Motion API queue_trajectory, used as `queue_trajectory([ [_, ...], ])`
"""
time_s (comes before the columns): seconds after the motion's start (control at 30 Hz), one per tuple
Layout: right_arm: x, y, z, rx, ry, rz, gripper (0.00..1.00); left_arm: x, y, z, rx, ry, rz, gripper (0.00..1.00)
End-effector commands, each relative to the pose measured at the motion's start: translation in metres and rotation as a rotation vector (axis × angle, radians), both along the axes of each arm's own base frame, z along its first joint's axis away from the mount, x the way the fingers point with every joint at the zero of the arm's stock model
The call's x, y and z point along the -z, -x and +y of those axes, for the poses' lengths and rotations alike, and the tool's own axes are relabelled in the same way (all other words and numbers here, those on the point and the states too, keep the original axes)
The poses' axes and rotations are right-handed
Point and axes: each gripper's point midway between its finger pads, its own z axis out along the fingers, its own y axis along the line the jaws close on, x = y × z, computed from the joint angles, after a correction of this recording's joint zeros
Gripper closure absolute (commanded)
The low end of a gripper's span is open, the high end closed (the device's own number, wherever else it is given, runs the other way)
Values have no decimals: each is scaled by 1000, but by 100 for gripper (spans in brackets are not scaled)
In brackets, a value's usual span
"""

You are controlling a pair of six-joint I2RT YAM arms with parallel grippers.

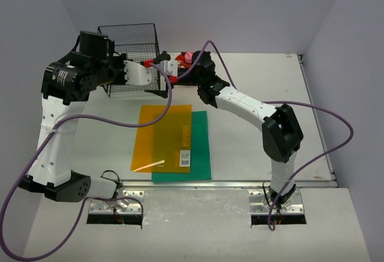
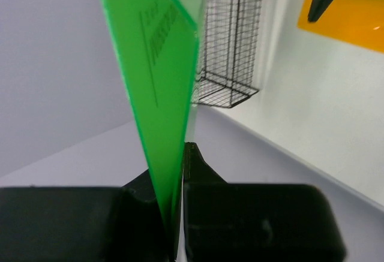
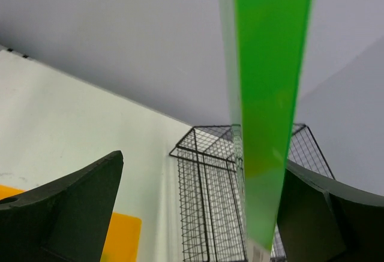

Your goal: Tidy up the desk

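The left claw [image 2: 174,175] pinches a green plastic sheet [image 2: 157,64] at the bench's [image 1: 270,82] eleven o'clock, with the right claw [image 3: 203,172] spread wide around it.

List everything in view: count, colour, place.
desk: 1, white, grey walls around it.
wire basket: 1, black, far left of the desk.
orange sheet: 1, translucent orange, flat mid-desk, overlapping the green sheet.
green sheet: 1, dark green, flat, partly under the orange one.
green strip: 1, bright translucent green, held in the air near the basket.
cables: 2, purple, one trailing from each arm.
left fingers: 2, black, shut on the green strip.
right fingers: 2, dark, open either side of the strip.
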Motion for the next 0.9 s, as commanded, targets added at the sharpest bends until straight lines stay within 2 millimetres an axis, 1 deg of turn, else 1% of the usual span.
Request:
queue_trajectory([
  [0.0,-53,-37,-35,220,-141,26,1,-43,-25,18,-23,-149,-191,100],
  [0.07,-59,-54,-52,293,-167,58,1,-45,-33,20,-16,-179,-204,100],
  [0.1,-62,-63,-65,329,-182,105,1,-53,-40,22,-11,-183,-232,100],
  [0.13,-61,-64,-70,338,-187,142,1,-56,-48,26,-17,-190,-243,100],
  [0.17,-60,-66,-76,349,-188,163,1,-58,-54,28,-21,-191,-252,100],
  [0.23,-47,-74,-94,389,-171,199,1,-60,-75,31,-13,-178,-266,100],
  [0.3,-41,-73,-105,409,-162,209,1,-61,-92,38,-19,-171,-283,100],
  [0.33,-43,-73,-109,415,-164,208,1,-58,-97,43,-26,-177,-278,100],
  [0.37,-41,-72,-113,423,-158,210,1,-58,-104,48,-30,-178,-287,100],
  [0.4,-35,-71,-118,431,-146,216,1,-60,-113,51,-30,-174,-305,100],
  [0.5,-30,-65,-129,449,-133,204,1,-60,-132,50,-12,-155,-321,100],
  [0.63,-27,-61,-135,460,-124,196,1,-59,-153,50,-3,-132,-344,100],
  [0.67,-26,-60,-135,461,-123,198,1,-59,-154,50,-5,-130,-345,100],
  [0.8,-23,-58,-138,467,-117,206,1,-54,-170,47,3,-103,-348,100],
  [0.87,-20,-57,-139,470,-113,210,1,-54,-172,45,7,-91,-349,100],
])
